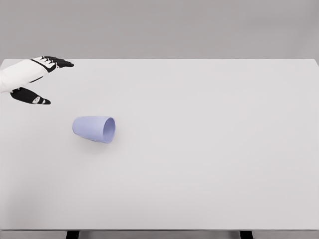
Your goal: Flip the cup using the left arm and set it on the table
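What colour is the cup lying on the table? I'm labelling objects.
Pale lavender-blue cup, plain, seen in the head view.

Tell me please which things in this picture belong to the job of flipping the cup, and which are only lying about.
Belong to the job:
- cup, lilac, lying on its side, opening towards the right
- left hand, fingers spread, apart from the cup
- table, where the cup must stand

Only lying about:
- nothing else shows on the table

Table (209, 149): white, matte top, fills most of the view from 9 to 3 o'clock; far edge runs straight across near 12. Two dark legs (73, 234) show under the near edge, one approx 7 o'clock, other approx 5. Backdrop wall (159, 27), plain grey, spans the 12 o'clock band.
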{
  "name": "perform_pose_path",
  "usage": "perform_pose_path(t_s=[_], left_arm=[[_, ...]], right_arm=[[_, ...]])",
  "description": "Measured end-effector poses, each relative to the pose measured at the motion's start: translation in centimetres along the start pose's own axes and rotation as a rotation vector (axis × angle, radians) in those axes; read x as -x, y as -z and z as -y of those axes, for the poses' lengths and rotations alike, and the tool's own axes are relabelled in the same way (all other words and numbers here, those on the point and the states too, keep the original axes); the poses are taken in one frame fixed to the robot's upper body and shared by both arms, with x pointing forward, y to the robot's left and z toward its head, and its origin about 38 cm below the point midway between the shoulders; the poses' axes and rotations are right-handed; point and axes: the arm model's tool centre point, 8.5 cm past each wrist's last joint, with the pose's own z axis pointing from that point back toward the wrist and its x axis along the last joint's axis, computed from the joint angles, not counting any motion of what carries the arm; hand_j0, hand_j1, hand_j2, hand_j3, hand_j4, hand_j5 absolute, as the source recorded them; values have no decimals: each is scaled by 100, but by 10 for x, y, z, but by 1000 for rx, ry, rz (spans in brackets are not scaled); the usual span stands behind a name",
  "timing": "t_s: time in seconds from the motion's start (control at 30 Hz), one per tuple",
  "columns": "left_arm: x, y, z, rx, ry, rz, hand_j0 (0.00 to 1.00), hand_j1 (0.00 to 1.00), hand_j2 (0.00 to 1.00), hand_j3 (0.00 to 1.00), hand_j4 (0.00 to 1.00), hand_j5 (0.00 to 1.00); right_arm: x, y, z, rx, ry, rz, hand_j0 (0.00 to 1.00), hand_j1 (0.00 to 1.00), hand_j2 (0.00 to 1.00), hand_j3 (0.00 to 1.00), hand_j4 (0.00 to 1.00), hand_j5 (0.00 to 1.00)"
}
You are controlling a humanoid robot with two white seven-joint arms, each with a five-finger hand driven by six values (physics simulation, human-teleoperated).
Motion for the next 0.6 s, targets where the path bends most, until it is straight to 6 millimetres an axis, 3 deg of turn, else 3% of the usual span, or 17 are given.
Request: perform_pose_path(t_s=[0.43,0.53,0.6], left_arm=[[8,-8,-5,-8,-6,-23,100,100,100,100,100,100],[21,-36,0,83,-28,-60,100,100,100,100,100,100],[17,-49,2,104,-42,-48,100,100,100,100,100,100]], right_arm=[[5,0,0,1,8,-14,100,100,100,100,100,100],[6,0,0,1,8,-15,100,100,100,100,100,100],[6,0,0,1,8,-15,100,100,100,100,100,100]])
